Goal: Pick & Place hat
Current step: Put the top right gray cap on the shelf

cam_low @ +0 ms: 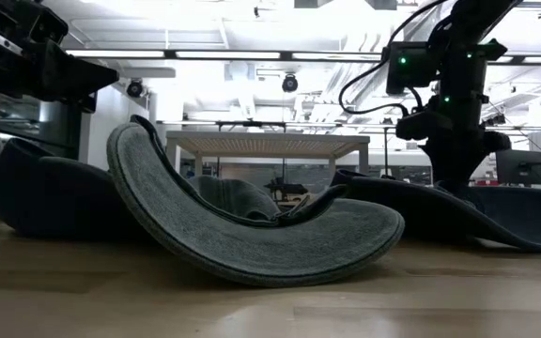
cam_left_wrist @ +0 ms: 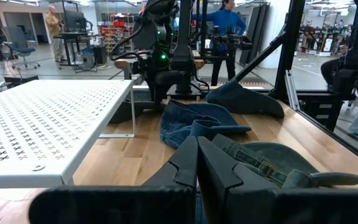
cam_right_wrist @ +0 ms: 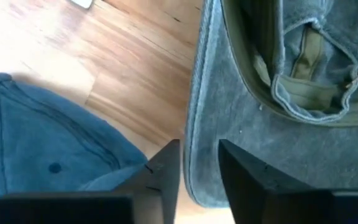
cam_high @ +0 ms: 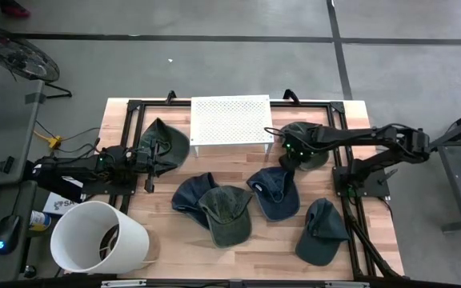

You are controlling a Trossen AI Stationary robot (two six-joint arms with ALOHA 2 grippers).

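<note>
Wooden planks make the top of the desk [cam_high: 254, 240], where several soft caps lie spread in front of a white perforated metal shelf [cam_high: 230, 120] at the far edge. The right gripper [cam_high: 288, 148] is down at the washed grey-green cotton cap [cam_high: 306, 144] that lies just to the right of this shelf — in the right wrist view its two dark fingers [cam_right_wrist: 166, 165] stand a little apart with the stitched edge of the brim [cam_right_wrist: 194, 143] running between them, so the brim already sits inside the gap and the jaws are not yet pressed onto the cloth. The brim edge goes lengthwise along the fingers, not across them, so I judge that closing will pinch it on its flat sides. A faded blue denim cap [cam_right_wrist: 36, 130] lies just beside the left finger and could be caught too. The left gripper [cam_high: 144, 160] is at the other side of the shelf, its fingers together, over a dark green cap [cam_high: 165, 144] — it is well apart from the grey-green cap, so the right arm is clearly the nearer one.
</note>
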